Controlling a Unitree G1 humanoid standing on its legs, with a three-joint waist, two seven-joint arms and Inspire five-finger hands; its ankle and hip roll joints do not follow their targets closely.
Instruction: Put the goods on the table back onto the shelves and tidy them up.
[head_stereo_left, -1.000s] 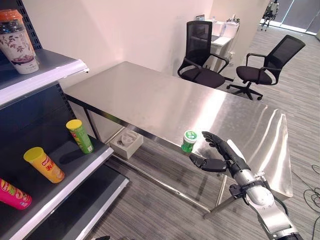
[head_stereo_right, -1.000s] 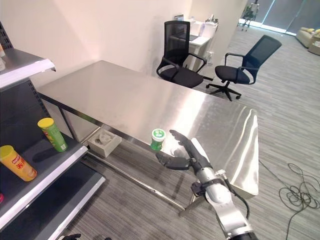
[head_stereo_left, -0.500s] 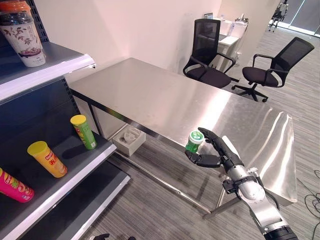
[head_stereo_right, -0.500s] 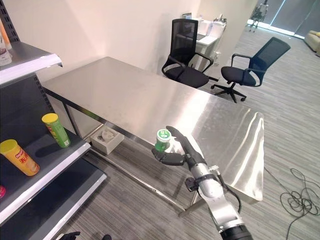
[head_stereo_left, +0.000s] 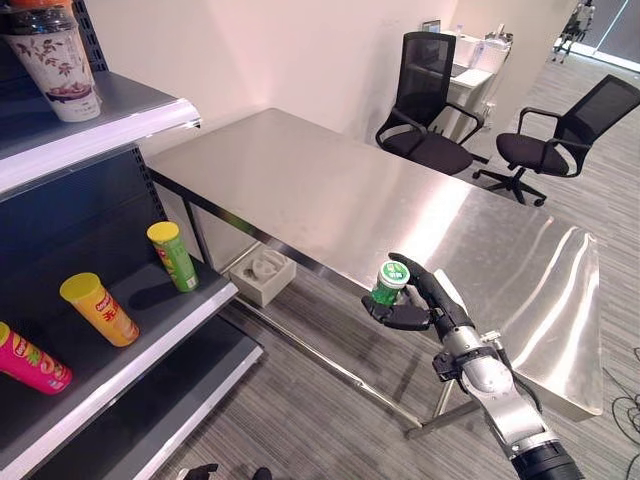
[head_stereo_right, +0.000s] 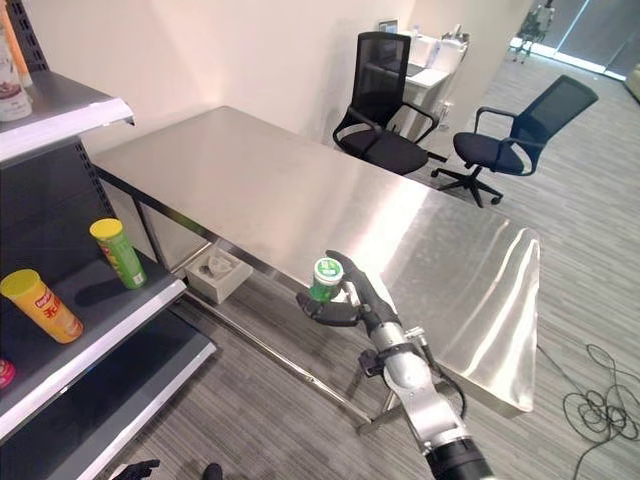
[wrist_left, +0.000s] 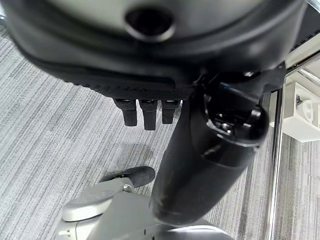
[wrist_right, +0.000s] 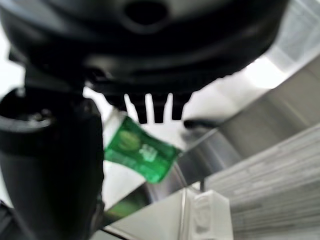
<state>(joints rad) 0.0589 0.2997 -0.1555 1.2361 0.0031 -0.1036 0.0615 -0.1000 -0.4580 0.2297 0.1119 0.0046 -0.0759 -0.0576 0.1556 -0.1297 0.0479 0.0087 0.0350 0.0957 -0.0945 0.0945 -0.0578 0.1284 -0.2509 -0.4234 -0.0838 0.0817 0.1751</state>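
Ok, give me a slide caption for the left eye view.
Right hand grips the small green bottle at the steel table edge, shelves to the left.

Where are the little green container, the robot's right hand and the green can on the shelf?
green container (head_stereo_left: 389, 284), left eye view, on its green side below the lid.
right hand (head_stereo_left: 420, 300), left eye view, on the palm beside the container.
green can (head_stereo_left: 175, 257), left eye view, on its upright side.

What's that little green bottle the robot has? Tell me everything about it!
The green bottle is small, with a green body and a white cap printed green on top. It stands upright at the near edge of the steel table. The right hand wraps it, thumb in front and fingers behind.
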